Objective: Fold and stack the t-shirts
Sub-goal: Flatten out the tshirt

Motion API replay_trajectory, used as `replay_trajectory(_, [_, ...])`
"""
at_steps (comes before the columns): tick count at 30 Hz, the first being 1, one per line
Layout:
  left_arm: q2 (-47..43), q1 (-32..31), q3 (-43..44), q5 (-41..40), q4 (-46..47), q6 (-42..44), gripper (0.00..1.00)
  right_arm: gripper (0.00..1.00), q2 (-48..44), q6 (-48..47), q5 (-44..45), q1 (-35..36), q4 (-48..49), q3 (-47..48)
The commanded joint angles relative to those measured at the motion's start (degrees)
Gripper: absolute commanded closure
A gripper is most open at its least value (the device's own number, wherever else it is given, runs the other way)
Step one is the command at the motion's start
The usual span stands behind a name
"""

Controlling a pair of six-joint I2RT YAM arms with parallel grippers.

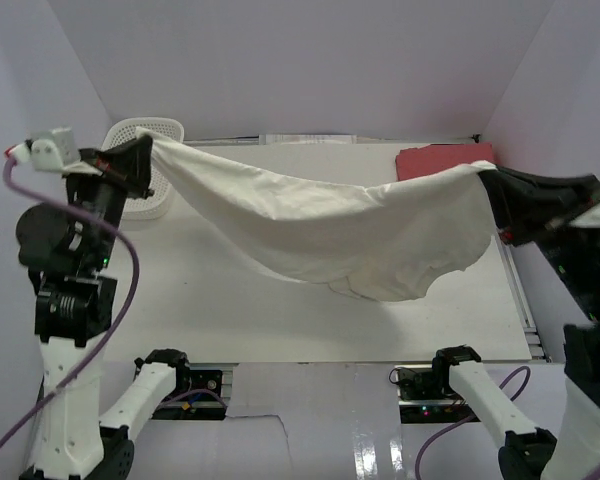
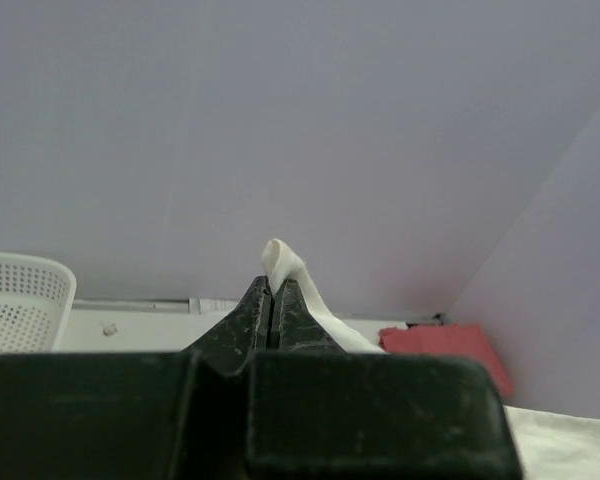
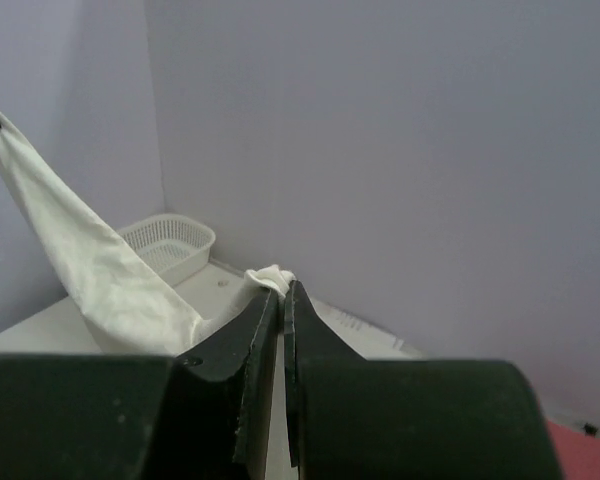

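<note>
**White shirt spread in the air, no fold made yet**

We have the white shirt stretched between both arms, well above the counter. It sags in the middle, and its lowest part hangs near the counter. The left tool is clamped tight on one corner, up beside the basket. The right tool is clamped just as tight on the opposite corner, at the far right. In each wrist view only a small tuft of cloth pokes out past the closed tips (a thin pinch, as we judge it).

The red shirt lies on the counter's far right corner, just behind the right tool.

By our reckoning the task is at an early stage. The white shirt has been lifted and opened out, but it has not been laid flat or folded. Nothing is stacked, and the two shirts are apart. Laying down, folding and stacking are all left to do.

Several things we cannot settle:
- Whether the red shirt is already folded; only part of it shows, and the white shirt and the right arm cover its near edge.
- Whether the sagging middle of the white shirt touches the counter.
- Which edge of the shirt is held, since we cannot pick out sleeves, collar or hem.
- What the basket holds, because its inside is partly screened by the left tool and the cloth.
</note>
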Motion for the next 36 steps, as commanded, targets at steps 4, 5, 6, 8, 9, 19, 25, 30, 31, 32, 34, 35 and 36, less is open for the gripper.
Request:
replay_trajectory(4, [-15.1, 0.2, -4.1, -6.1, 3.4, -2.8, 1.00, 0.92, -8.5, -1.4, -2.5, -0.1, 11.8, 12.1])
replay_trajectory(5, [-16.3, 0.3, -4.8, -6.1, 3.9, -2.9, 1.00, 0.92, -8.7, -1.3, -2.5, -0.1, 12.5, 13.8])
replay_trajectory(6, [-17.4, 0.2, -5.3, -6.5, 4.5, -2.6, 1.00, 0.92, -8.6, -1.2, -2.6, -0.2, 12.8, 15.6])
replay_trajectory(8, [-18.9, 0.3, -4.5, -7.2, 5.1, -2.4, 1.00, 0.92, -7.8, -1.1, -2.2, -0.2, 12.8, 21.7])
replay_trajectory(9, [-18.7, 0.2, -3.3, -7.8, 3.6, -2.4, 1.00, 0.92, -6.8, -1.2, -2.3, -0.2, 12.5, 23.8])
replay_trajectory(19, [-14.4, 0.2, -8.5, -8.6, 0.6, -3.1, 1.00, 0.92, -2.2, 0.2, 2.2, -0.2, 10.7, 17.7])
replay_trajectory(25, [-9.2, 0.2, -20.6, -3.9, 6.4, -5.9, 1.00, 0.92, -5.3, 6.2, 2.6, -0.2, 15.0, -9.8])
replay_trajectory(30, [-2.3, 0.2, -29.7, -5.7, 13.9, -7.5, 1.00, 0.92, -5.0, 7.6, 5.8, -0.2, 20.3, -33.6])
replay_trajectory(31, [1.5, 0.3, -31.6, -6.5, 15.6, -7.5, 1.00, 0.92, -4.1, 7.8, 5.7, -0.1, 21.8, -35.3])
replay_trajectory(32, [3.9, 0.2, -31.8, -8.0, 18.0, -7.5, 1.00, 0.92, -1.5, 7.8, 5.2, -0.2, 24.3, -36.4])
replay_trajectory(34, [11.8, 0.2, -31.1, -9.5, 20.7, -7.4, 1.00, 0.92, 2.1, 8.1, 4.5, -0.2, 26.5, -36.8])
replay_trajectory(35, [14.6, 0.2, -28.7, -10.3, 21.2, -7.9, 1.00, 0.92, 7.0, 7.5, 4.3, -0.2, 26.8, -35.5])
replay_trajectory(36, [17.1, 0.3, -27.1, -10.5, 23.3, -7.8, 1.00, 0.92, 9.4, 7.0, 4.3, -0.2, 27.1, -33.6])
